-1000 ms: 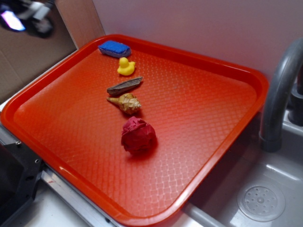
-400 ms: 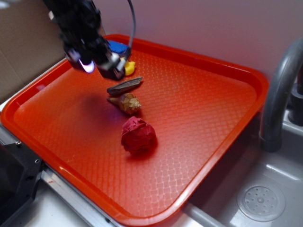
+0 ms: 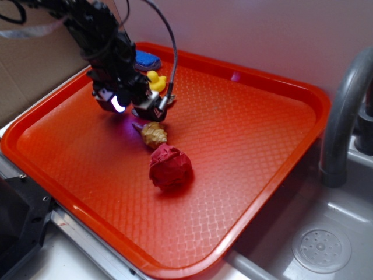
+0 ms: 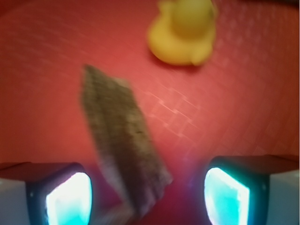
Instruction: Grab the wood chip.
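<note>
**Pincer over the chip, chip lying askew between the fingers**

Fingers stand wide apart in the wrist view, one lit pad at the lower left and the other at the lower right, with nothing held between them. The gripper hangs low over the red tray. Between the two pads, but closer to the left one, lies the wood chip. Its near end sits almost level with the pads; its far end runs away and slightly to the left. So its long axis is roughly crosswise to the line joining the pads, though tilted off square. That suits a pinch across its narrow width, I judge, provided the pincer shifts a little leftward or turns slightly so the chip sits centred.

Beyond the chip's far end, apart from it, sits a yellow duck. In the outside view a shell lies just beside the pincer on its near side, then a dark red paper ball, and behind the arm a blue sponge.
</note>
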Action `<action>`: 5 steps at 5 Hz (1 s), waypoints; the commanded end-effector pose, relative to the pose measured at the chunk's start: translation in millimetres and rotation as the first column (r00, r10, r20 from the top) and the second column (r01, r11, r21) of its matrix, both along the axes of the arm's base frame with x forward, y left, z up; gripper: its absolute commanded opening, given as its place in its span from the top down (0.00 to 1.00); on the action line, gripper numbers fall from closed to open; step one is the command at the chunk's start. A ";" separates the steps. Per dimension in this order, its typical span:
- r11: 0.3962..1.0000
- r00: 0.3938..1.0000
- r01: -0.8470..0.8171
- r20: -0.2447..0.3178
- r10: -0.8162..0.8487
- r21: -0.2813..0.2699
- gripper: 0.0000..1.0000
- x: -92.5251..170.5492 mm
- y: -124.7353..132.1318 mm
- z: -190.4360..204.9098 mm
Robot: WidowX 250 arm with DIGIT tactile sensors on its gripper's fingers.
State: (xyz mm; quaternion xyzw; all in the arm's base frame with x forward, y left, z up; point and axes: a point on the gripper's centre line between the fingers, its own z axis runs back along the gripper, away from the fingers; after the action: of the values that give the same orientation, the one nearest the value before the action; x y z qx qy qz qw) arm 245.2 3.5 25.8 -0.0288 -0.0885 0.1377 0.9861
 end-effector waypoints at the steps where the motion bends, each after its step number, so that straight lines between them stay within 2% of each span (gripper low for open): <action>1: 0.999 0.999 0.034 0.007 -0.035 0.025 0.00 7.8 -2.0 2.6; 3: 0.994 0.997 0.069 -0.031 -0.067 0.090 0.00 9.7 -4.5 -15.9; 4: 0.988 0.994 0.105 -0.006 -0.105 0.115 0.00 6.7 -6.8 -14.4; 5: 0.977 0.984 0.173 0.014 -0.176 0.126 1.00 3.8 -0.5 -8.3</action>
State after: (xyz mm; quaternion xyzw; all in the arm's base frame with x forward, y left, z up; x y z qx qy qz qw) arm 251.0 1.6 17.0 0.0208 -0.1110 0.0575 0.9919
